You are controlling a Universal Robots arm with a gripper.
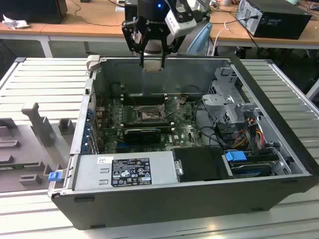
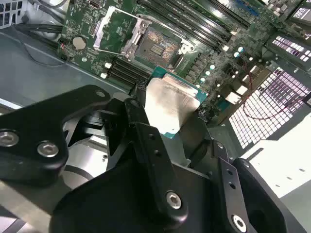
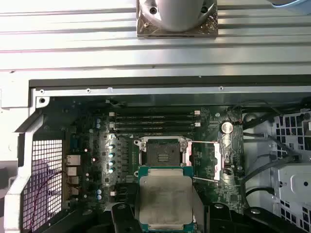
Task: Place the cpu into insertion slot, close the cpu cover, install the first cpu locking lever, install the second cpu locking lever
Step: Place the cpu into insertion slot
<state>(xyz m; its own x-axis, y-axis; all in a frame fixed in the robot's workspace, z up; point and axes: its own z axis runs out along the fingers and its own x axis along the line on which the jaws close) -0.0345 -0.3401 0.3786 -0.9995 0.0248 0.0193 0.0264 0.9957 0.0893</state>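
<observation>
1. Cpu [image 3: 165, 199] is held in your tool [image 3: 167, 221]. The fingers are closed on two opposite edges of the chip, and its silvery-grey top faces the camera in both wrist views.
2. In the exterior view, your tool [image 1: 152, 62] hangs near the 12 o'clock wall of the open computer case [image 1: 279, 164], with the chip held up off the motherboard [image 1: 187, 132].
3. The insertion slot [image 3: 163, 150] lies uncovered, with no chip in it. In the exterior view it sits toward 6 o'clock from the tool, well apart from the cpu.
4. The cpu cover [image 3: 219, 155] is swung open and rests just beside the slot.
5. Long black memory slots [image 1: 144, 99] run along the slot's 12 o'clock side in the exterior view.
6. The case rests on a slatted metal surface [image 1: 40, 79]. In the exterior view its power supply [image 1: 124, 172] is at 6 o'clock and its drive cage [image 1: 229, 99] at 3 o'clock.
</observation>
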